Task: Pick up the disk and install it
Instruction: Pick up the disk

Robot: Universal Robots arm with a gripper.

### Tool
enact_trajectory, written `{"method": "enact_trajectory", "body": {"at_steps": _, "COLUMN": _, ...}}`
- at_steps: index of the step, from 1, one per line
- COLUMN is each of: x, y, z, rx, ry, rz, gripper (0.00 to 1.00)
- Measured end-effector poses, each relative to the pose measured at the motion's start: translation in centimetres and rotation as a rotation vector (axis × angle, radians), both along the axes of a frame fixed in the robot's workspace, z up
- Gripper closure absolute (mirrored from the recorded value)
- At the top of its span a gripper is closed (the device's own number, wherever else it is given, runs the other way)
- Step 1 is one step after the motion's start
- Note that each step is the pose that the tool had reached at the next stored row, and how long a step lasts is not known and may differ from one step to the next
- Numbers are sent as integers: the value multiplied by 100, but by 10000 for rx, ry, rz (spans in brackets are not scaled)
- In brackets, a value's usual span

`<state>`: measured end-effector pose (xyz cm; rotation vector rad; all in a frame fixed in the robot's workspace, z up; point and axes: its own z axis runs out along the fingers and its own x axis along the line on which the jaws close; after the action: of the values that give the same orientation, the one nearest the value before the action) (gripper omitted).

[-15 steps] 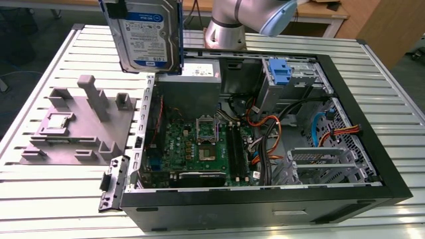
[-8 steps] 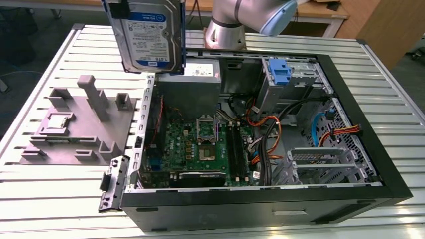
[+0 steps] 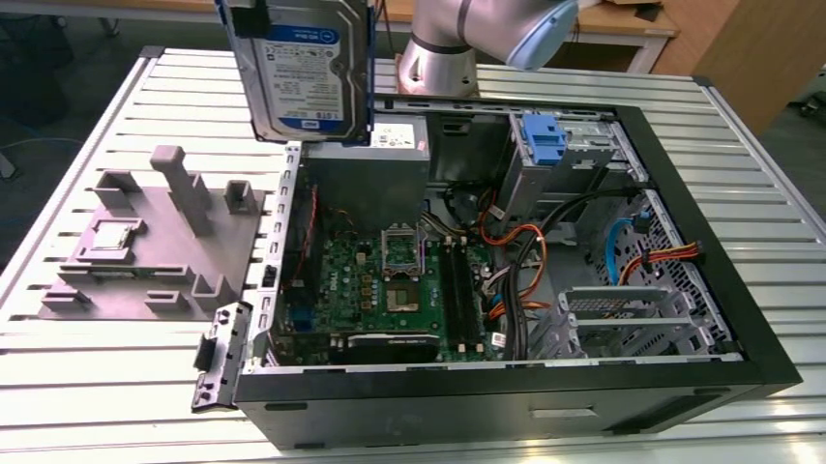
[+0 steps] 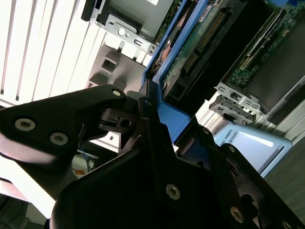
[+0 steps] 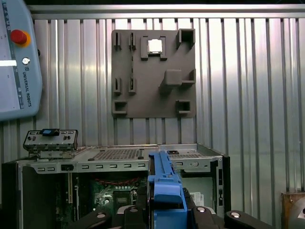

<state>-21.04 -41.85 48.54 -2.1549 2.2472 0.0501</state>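
Observation:
The disk (image 3: 304, 68), a silver drive with a white-and-blue label in a blue carrier, hangs upright in the air over the back corner of the open computer case (image 3: 722, 319), toward the exterior view's left. In the second wrist view my gripper (image 4: 143, 102) is shut on the carrier's blue edge, and the disk's (image 4: 200, 43) green circuit-board side shows beyond the black fingers (image 4: 81, 109). In the first wrist view the disk's blue carrier edge (image 5: 164, 186) rises between the fingers of the gripper (image 5: 164, 212), with the case below.
A grey fixture plate (image 3: 149, 242) with posts lies on the slatted table at the exterior view's left. Inside the case are a motherboard (image 3: 387, 280), a grey power supply (image 3: 368, 174), cables and another blue carrier (image 3: 545, 140) in a bay. A teach pendant (image 5: 14, 62) lies on the table.

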Motion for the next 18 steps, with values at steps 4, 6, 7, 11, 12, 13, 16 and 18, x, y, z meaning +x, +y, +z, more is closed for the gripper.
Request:
{"method": "enact_trajectory", "body": {"at_steps": 4, "x": 43, "y": 0, "z": -2, "rx": 1, "ry": -1, "rz": 0, "gripper": 63}}
{"method": "enact_trajectory", "body": {"at_steps": 6, "x": 46, "y": -7, "z": -2, "rx": 0, "ry": 0, "rz": 0, "gripper": 63}}
{"method": "enact_trajectory", "body": {"at_steps": 7, "x": 47, "y": -19, "z": -3, "rx": 0, "ry": 0, "rz": 0, "gripper": 63}}
{"method": "enact_trajectory", "body": {"at_steps": 11, "x": 48, "y": -83, "z": -4, "rx": 0, "ry": 0, "rz": -1, "gripper": 63}}
{"method": "enact_trajectory", "body": {"at_steps": 12, "x": 48, "y": -93, "z": -5, "rx": 1, "ry": 0, "rz": 0, "gripper": 63}}
{"method": "enact_trajectory", "body": {"at_steps": 13, "x": 49, "y": -99, "z": -7, "rx": 2, "ry": -2, "rz": 0, "gripper": 63}}
{"method": "enact_trajectory", "body": {"at_steps": 16, "x": 77, "y": -101, "z": -8, "rx": -1, "ry": 1, "rz": 0, "gripper": 63}}
{"method": "enact_trajectory", "body": {"at_steps": 18, "x": 116, "y": -102, "z": -10, "rx": 0, "ry": 0, "rz": 0, "gripper": 63}}
